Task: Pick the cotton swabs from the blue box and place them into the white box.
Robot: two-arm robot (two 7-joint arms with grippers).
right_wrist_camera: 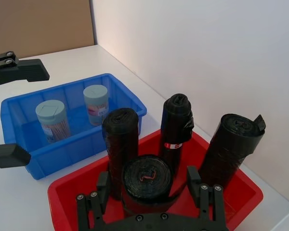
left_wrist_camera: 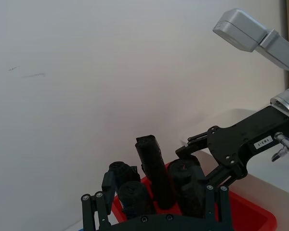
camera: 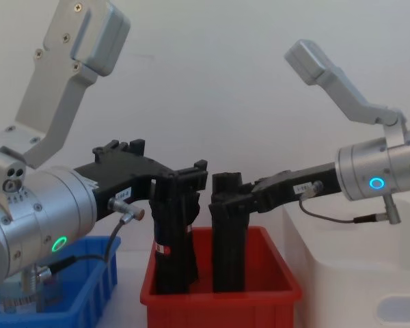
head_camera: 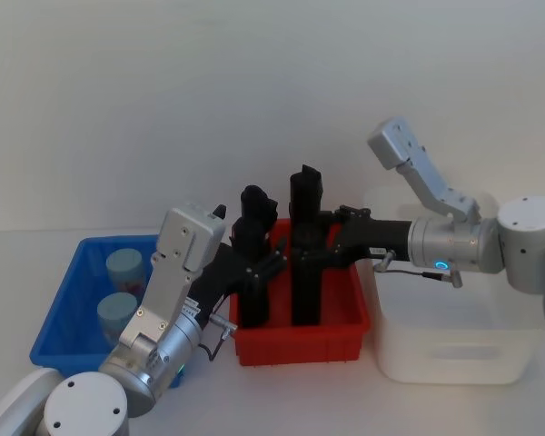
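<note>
Blue plastic forms the blue box [right_wrist_camera: 72,153], which is set at the robot's left on the white table [head_camera: 300,400]. Two cotton swabs [right_wrist_camera: 53,120] [right_wrist_camera: 96,102] are seen inside it, both upright with their pale lids on, near each other but not touching. A red bin [head_camera: 300,347] is placed just beside the blue box, in the middle, and tall black rolls [head_camera: 306,245] are stood on end in it. The white box [head_camera: 454,359] is found just beside the red bin, at the robot's right.

Both arms are stretched towards the red bin. The left gripper [camera: 188,179] is held among the tops of the black rolls; its fingers [right_wrist_camera: 24,70] are spread wide apart, as is seen from the right wrist, and nothing is clamped between them. The right gripper [camera: 236,195] is brought in across the white box and is held over the rolls as well. Its fingers [right_wrist_camera: 202,190] are also parted, with one roll seen between them in the right wrist view, but a gap is left on either side of it.
</note>
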